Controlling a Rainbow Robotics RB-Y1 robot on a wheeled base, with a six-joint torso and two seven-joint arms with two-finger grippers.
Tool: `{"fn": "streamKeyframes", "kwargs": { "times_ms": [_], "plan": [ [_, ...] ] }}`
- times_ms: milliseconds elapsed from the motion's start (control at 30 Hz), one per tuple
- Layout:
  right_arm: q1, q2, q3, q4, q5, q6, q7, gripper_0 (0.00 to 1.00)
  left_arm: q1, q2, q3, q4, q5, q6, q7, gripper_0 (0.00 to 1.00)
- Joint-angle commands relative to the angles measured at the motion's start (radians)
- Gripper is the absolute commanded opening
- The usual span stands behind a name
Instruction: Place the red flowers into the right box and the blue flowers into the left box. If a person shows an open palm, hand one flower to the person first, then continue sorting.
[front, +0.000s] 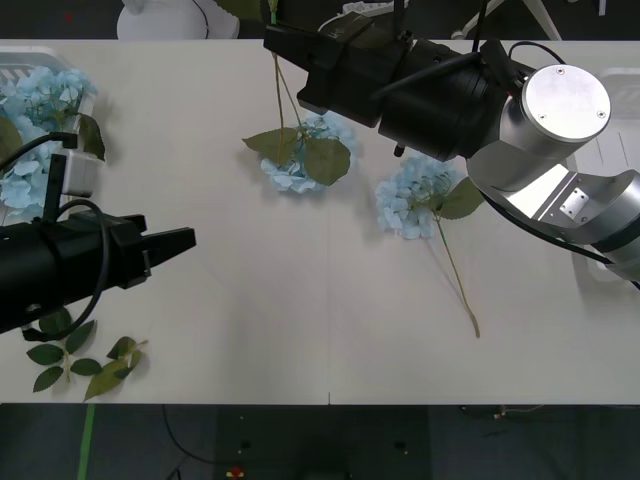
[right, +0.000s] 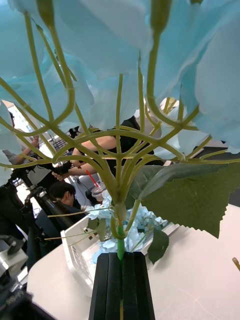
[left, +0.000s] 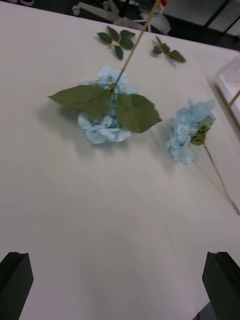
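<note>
Right gripper (right: 120, 285) fingers are pinched together on a blue flower (front: 300, 160) stem, head upright above them (2 more (front: 412, 195) lie on the surface nearby). Left gripper (left: 120, 280) fingers are spread, nothing between.

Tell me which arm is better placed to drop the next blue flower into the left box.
Right. The right gripper has its fingers shut on a blue flower stem. The left gripper is nearer the left box, but its fingers are open and hold nothing.
</note>
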Motion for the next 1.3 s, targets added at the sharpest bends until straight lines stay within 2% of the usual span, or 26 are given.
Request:
{"fn": "streamKeyframes", "kwargs": {
  "times_ms": [33,300,500,967,1300],
  "plan": [
    [-0.031,0.030,0.014,-0.029,0.009,-0.010,0.025,0.00,-0.102,-0.142,-0.107,0.009,0.003,-0.077,-0.046,1.00],
    [-0.031,0.028,0.015,-0.029,0.009,-0.014,0.025,0.00,-0.198,-0.329,-0.166,0.064,-0.125,-0.120,-0.041,1.00],
    [-0.031,0.028,0.014,-0.029,0.009,-0.015,0.025,0.00,-0.283,-0.395,-0.183,0.150,-0.169,-0.142,-0.047,1.00],
    [-0.029,0.025,0.014,-0.029,0.014,-0.029,0.025,0.00,-0.514,-0.476,-0.350,0.416,-0.248,-0.306,-0.044,1.00],
    [-0.029,0.020,0.014,-0.029,0.014,-0.040,0.025,0.00,-0.562,-0.487,-0.372,0.429,-0.249,-0.317,-0.041,1.00]
  ]
}}
